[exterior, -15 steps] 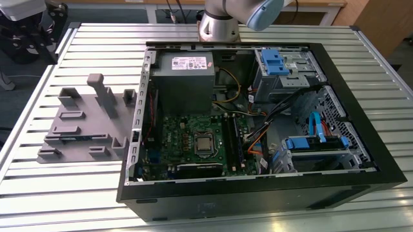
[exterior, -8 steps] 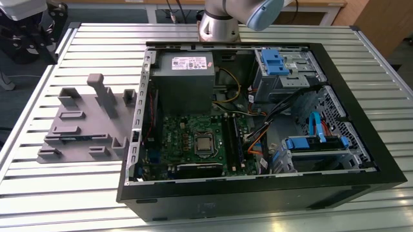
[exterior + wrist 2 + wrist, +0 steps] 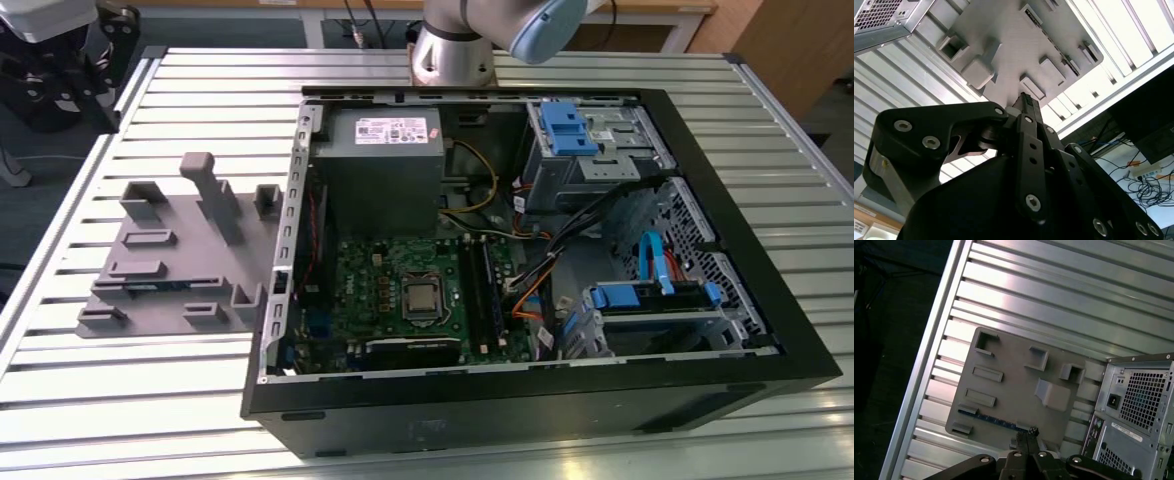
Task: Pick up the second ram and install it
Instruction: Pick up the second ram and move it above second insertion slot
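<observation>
**Gripper** (image 3: 1029, 434): black, two-fingered. In both wrist views (image 3: 1026, 100) the fingertips meet with nothing between them, so it is closed and carries nothing. In the first wrist view the tips sit over the edge of the holder block, close to one end of the second ram. They are well above it.

**Second ram** (image 3: 994, 419): thin blue strip seated in a long slot along one edge of the holder block. In the exterior view (image 3: 150, 286) it shows as a bluish line along the block's near edge, outside the computer case.

**Holder block** (image 3: 1019, 370): grey plastic plate with raised pockets and posts. It lies flat on the table, just beside the case on the exterior view's left (image 3: 174, 240).

**Computer case** (image 3: 534, 400): black tower laid on its side with the side panel off. Inside are the green motherboard (image 3: 387, 270) and the grey power supply (image 3: 380, 150).

**Table** (image 3: 200, 400): slatted aluminium, bearing the case and the block.

**Arm** (image 3: 454, 50): its base stands behind the case.
</observation>
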